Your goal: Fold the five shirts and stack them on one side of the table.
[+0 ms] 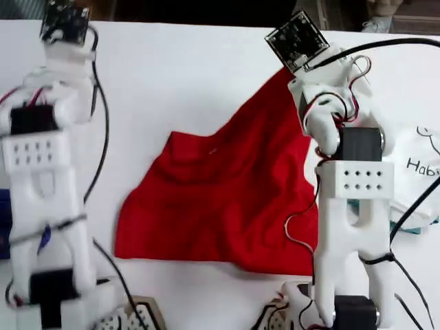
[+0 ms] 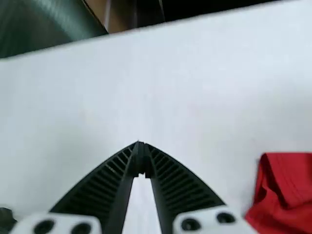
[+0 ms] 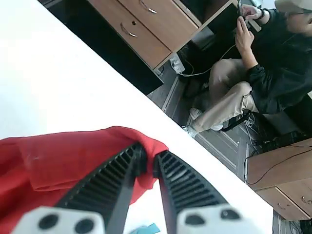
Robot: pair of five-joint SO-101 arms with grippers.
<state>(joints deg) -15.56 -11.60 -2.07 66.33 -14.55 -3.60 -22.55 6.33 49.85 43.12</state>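
1. The white table (image 1: 179, 69) carries everything, and my two arms stand at its near edge.
2. The red shirt (image 1: 220, 199) lies crumpled in the middle of the table, between my arms. One corner rises to a peak at my right gripper.
3. A white shirt (image 1: 419, 172) with dark print lies bunched at the table's edge, just beside my right arm.
4. My right gripper (image 3: 148, 155) pinches that raised corner of the red shirt between its ribbed fingers.
5. My left gripper (image 2: 140, 148) hangs over bare table, fingers pressed together on nothing, with the red shirt off to one side.
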